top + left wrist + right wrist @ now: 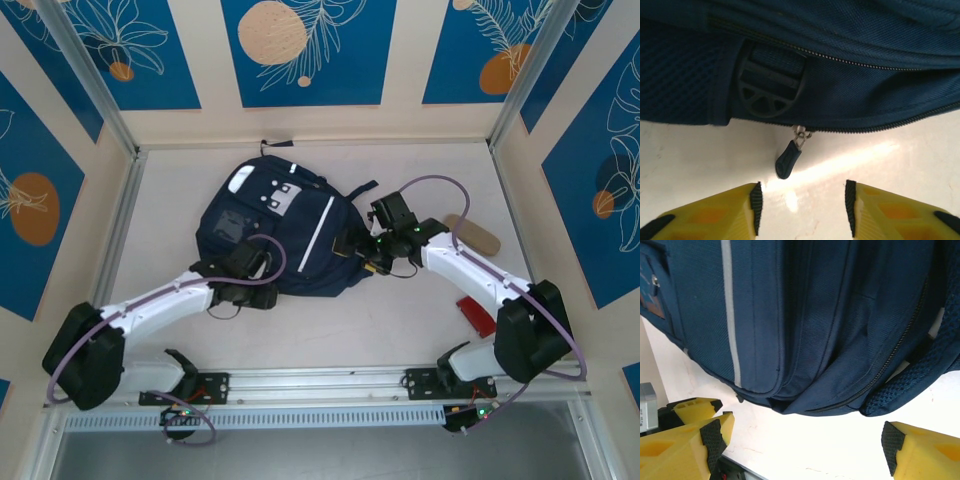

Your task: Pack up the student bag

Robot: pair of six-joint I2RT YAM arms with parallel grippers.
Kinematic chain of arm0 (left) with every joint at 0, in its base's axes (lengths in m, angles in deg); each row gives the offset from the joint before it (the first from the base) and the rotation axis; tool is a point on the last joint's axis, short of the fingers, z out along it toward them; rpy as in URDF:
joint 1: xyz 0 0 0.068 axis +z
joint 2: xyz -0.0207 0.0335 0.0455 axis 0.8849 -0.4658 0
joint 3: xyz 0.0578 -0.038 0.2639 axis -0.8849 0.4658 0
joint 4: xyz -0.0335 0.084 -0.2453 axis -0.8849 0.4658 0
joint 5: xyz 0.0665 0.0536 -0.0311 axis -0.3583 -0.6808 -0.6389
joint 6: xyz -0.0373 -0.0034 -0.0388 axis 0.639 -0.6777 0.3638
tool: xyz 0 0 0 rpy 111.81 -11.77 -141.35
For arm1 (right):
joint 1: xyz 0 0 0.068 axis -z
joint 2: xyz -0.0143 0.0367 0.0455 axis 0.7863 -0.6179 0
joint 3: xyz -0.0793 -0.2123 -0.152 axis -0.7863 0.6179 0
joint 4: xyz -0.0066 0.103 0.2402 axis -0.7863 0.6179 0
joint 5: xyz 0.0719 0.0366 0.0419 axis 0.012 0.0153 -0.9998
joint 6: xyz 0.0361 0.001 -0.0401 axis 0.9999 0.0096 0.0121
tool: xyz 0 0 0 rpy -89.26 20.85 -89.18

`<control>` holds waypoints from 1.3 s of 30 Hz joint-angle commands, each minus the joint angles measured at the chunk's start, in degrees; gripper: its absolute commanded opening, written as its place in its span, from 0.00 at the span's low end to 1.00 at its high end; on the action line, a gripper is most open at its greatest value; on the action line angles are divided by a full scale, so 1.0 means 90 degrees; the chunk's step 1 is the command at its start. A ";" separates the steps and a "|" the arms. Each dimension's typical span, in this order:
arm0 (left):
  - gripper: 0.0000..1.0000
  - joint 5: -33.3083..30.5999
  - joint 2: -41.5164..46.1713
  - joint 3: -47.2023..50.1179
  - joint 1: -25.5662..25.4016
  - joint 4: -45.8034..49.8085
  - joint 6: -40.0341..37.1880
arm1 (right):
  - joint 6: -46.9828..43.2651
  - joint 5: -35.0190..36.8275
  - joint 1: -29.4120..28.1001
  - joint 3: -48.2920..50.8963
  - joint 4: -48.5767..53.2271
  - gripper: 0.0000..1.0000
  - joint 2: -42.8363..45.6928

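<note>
The left gripper [802, 210] has its two pads [756, 205] partly apart and nothing is between them; it holds nothing. Just in front of the gap, and a little to its left, lies the zipper pull [788, 160], flat on the table [690, 160]. The pull's long axis points from the zipper line toward the fingers and leans slightly left, while the zipper itself runs across the view from left to right. The pull is close to the fingertips but does not touch them, so in my judgement the coming move is a short advance straight ahead and then a closing on the pull. Behind the pull is a round black buckle [771, 92] sewn on the bag [865, 45]. The right gripper [800, 445] stands wide open and empty at the bag's right side, near a padded strap [910, 385], so the left arm is the nearer one to the pull. The bag lies flat in the middle of the table. Its top loop points to the far edge and its bottom to the near edge.
</note>
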 commanded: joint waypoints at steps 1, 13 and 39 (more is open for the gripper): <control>0.43 -0.0181 -0.0341 -0.0009 -0.0155 -0.0344 -0.0342 | -0.0074 0.0076 -0.0013 -0.0161 0.0067 0.85 -0.0106; 0.32 -0.0921 -0.0994 -0.0228 -0.0292 -0.0338 -0.0834 | -0.0167 0.0149 0.0189 -0.0018 0.0095 0.84 -0.0178; 0.00 0.0240 0.0654 0.0344 -0.0440 -0.0584 -0.0263 | 0.0435 -0.1432 0.0525 0.0793 -0.1471 0.38 -0.1305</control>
